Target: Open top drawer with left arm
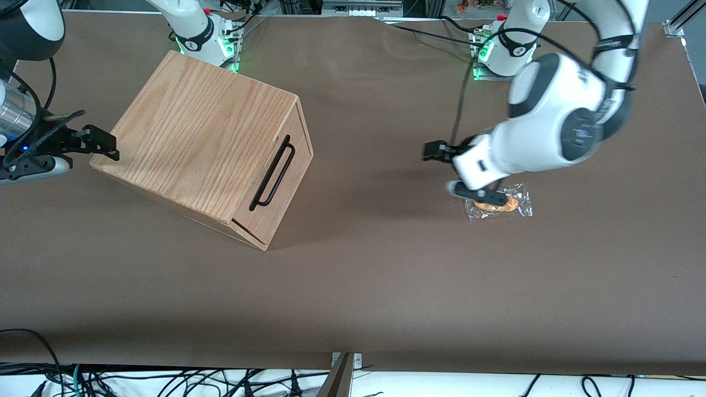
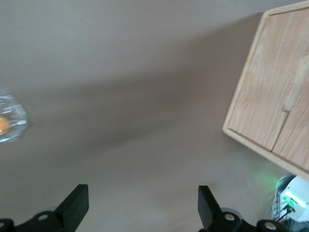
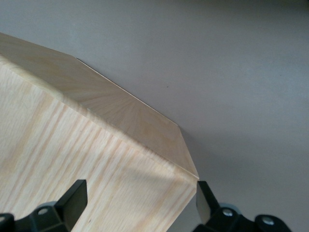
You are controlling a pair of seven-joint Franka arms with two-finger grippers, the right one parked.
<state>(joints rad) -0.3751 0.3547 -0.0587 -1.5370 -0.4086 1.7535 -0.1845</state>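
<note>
The grainy oak box stands toward the parked arm's end of the table, and part of it also shows in the left wrist view. Its top drawer sits pushed in, with the long black bar handle on its front panel, which faces the working arm. My left arm reaches over the table toward the box. Its gripper hangs open above bare table, well apart from the handle. Nothing is between the fingers.
A clear plastic packet with something orange inside lies on the brown table just under the left arm's wrist. The two arm bases with green lights stand at the table's back edge.
</note>
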